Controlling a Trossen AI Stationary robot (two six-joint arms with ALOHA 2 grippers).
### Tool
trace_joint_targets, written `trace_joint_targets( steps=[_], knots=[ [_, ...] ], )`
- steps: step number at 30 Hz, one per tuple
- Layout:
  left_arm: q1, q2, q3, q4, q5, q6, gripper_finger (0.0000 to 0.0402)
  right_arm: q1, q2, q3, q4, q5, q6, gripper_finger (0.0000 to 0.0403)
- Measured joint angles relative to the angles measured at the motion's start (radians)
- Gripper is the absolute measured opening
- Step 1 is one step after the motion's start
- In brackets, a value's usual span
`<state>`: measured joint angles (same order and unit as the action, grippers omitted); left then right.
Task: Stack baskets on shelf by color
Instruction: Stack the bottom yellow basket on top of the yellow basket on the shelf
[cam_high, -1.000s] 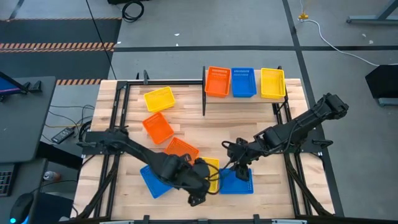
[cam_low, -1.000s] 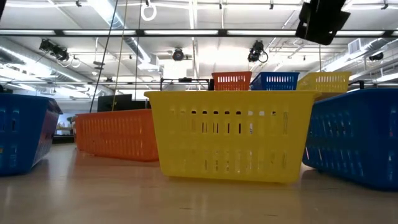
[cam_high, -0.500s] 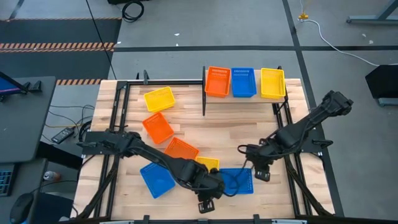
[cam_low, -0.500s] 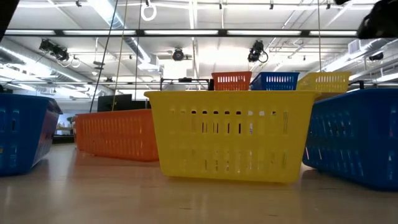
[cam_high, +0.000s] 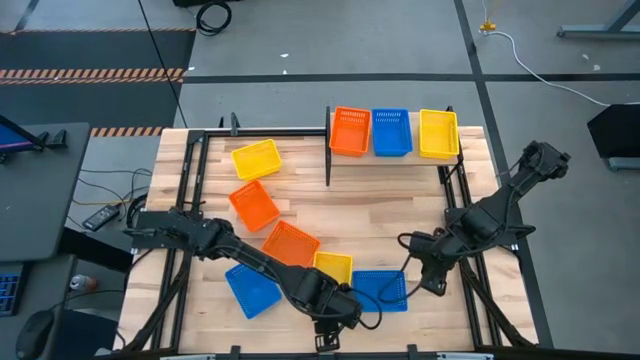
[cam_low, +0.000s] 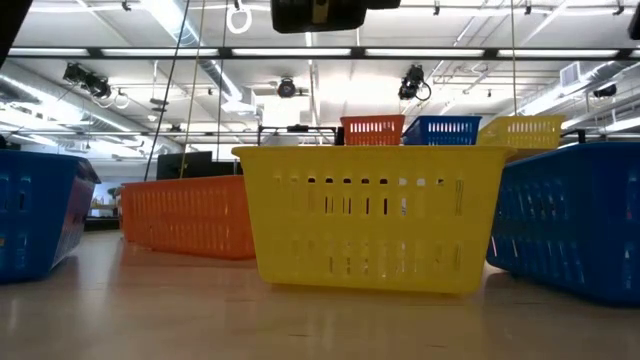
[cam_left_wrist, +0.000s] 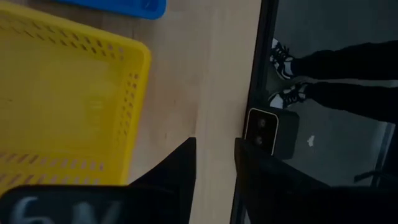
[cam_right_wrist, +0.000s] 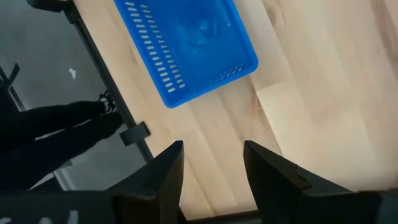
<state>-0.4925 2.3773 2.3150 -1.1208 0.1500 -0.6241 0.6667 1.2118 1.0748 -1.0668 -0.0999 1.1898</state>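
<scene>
Three baskets stand side by side on the shelf (cam_high: 395, 170): orange (cam_high: 350, 131), blue (cam_high: 391, 132), yellow (cam_high: 438, 133). Six more rest on the tabletop: yellow (cam_high: 256, 159), two orange (cam_high: 253, 205) (cam_high: 291, 243), yellow (cam_high: 333, 268), blue (cam_high: 251, 288), blue (cam_high: 382, 288). My left gripper (cam_high: 336, 322) hangs at the table's near edge, beside the near yellow basket (cam_left_wrist: 68, 106); its fingers (cam_left_wrist: 214, 165) point down over bare wood, slightly open and with nothing between them. My right gripper (cam_high: 430, 275) is open (cam_right_wrist: 211, 168), to the right of the near blue basket (cam_right_wrist: 186, 43).
A small black camera box (cam_left_wrist: 270, 130) sits on the table's near edge just ahead of my left fingers. Beyond that edge a person's legs and shoes (cam_left_wrist: 292, 93) stand on the floor. Bare wood lies in the table's middle (cam_high: 390, 215).
My left gripper has gone from above the near yellow basket toward the table's near edge and down, tipping and rolling. My right gripper has drawn away from above the near blue basket toward the table's right edge, turning as it went. No basket has moved.
</scene>
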Motion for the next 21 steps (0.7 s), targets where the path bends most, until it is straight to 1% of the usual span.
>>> trace_joint_targets(
  steps=[2, 5, 7, 11, 16, 19, 21],
  knots=[
    [-0.01, 0.0, 0.0, -0.014, -0.019, 0.011, 0.014, 0.017, 0.0, 0.0, -0.003, -0.002, 0.031, 0.0173],
    [-0.015, 0.0, 0.0, -0.044, -0.098, 0.02, 0.0169, 0.043, 0.0, 0.0, -0.003, -0.015, 0.074, 0.0173],
    [-0.012, 0.0, 0.0, -0.044, -0.136, 0.053, 0.0188, 0.06, 0.0, 0.0, -0.003, -0.026, 0.096, 0.0173],
    [0.008, 0.029, 0.002, -0.062, -0.151, 0.093, 0.0215, 0.101, 0.0, 0.0, -0.002, -0.033, 0.127, 0.0173],
    [0.021, 0.069, 0.0, -0.067, -0.15, 0.098, 0.0226, 0.137, 0.0, 0.0, -0.029, -0.028, 0.088, 0.0173],
    [0.03, 0.098, 0.001, -0.043, -0.173, 0.113, 0.0223, 0.153, -0.002, 0.0, -0.05, -0.032, 0.083, 0.0173],
    [0.039, 0.131, 0.001, -0.022, -0.176, 0.15, 0.0216, 0.168, -0.008, 0.0, -0.051, -0.036, 0.082, 0.0173]
  ],
)
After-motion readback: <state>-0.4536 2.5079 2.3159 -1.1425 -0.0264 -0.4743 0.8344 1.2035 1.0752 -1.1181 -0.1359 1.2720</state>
